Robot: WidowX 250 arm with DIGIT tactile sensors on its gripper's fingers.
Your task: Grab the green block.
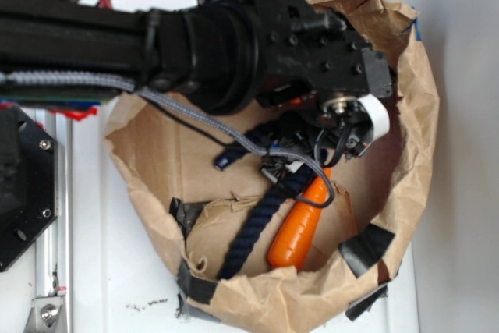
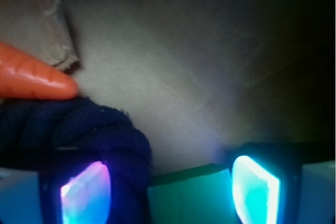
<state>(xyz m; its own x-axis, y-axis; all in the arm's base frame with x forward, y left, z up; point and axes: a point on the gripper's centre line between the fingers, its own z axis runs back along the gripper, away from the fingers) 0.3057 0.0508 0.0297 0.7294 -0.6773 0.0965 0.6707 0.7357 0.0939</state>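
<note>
The green block (image 2: 189,198) shows only in the wrist view, a flat green slab at the bottom between my fingers. Its right edge lies against the right pad (image 2: 255,190). A navy rope (image 2: 79,129) fills the space between the block and the left pad (image 2: 84,195). My gripper (image 2: 170,182) is open and straddles the block and the rope. In the exterior view the gripper (image 1: 312,163) reaches down into the brown paper bag (image 1: 421,115), and the arm hides the block.
An orange carrot (image 1: 300,224) lies in the bag beside the navy rope (image 1: 253,232); its tip shows at the left of the wrist view (image 2: 31,80). The bag's crumpled walls ring the gripper, with black tape (image 1: 366,246) on the rim.
</note>
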